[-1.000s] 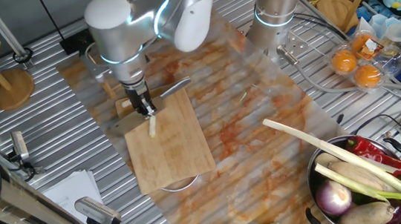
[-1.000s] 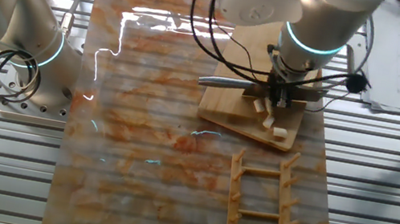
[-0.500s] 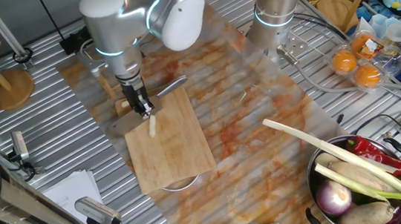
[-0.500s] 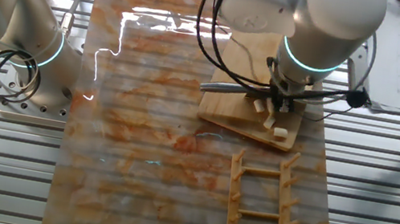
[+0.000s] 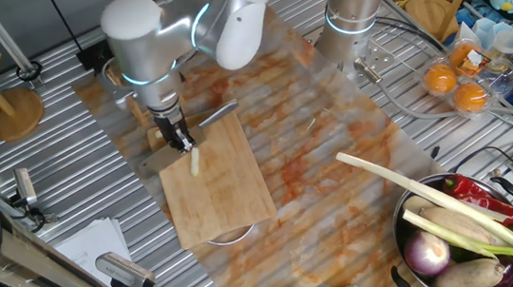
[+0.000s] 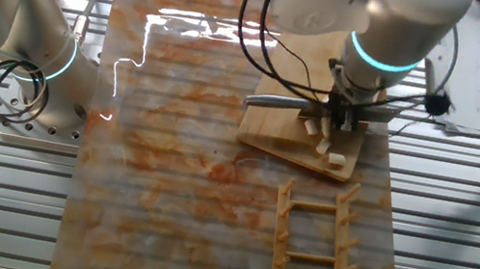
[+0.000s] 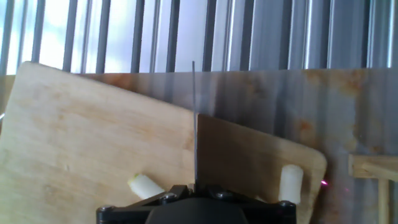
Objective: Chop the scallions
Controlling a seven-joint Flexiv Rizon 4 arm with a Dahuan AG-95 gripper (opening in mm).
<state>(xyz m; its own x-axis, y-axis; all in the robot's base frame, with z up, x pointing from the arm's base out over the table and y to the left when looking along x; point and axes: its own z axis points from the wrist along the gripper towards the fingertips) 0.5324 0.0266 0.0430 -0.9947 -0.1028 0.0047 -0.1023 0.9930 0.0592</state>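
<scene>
Scallions (image 6: 323, 146) lay as short pale chunks on the wooden cutting board (image 5: 218, 186), near the board's end closest to the wooden rack (image 6: 314, 228); in the other fixed view one chunk sat just under the tool, another beside it, and a third (image 6: 337, 159) at the board's corner next to the rack. The hand view showed one chunk (image 7: 147, 185) left of the blade and another (image 7: 291, 180) standing near the board's rounded corner. The end effector (image 5: 181, 140) hung over that end of the board, its fingers clamped on a knife (image 6: 286, 105) whose grey blade reached out sideways across the board; the hand view saw the blade (image 7: 194, 124) edge-on as a thin vertical line. The board rested on the stained plastic sheet (image 5: 313, 137) that covered the ridged metal surface (image 5: 80, 195). At the sheet's far corner a steel bowl (image 5: 412, 215) held a purple onion (image 5: 429, 255), a red chilli (image 5: 479, 193) and a long green-leaved stalk (image 5: 434, 197).
</scene>
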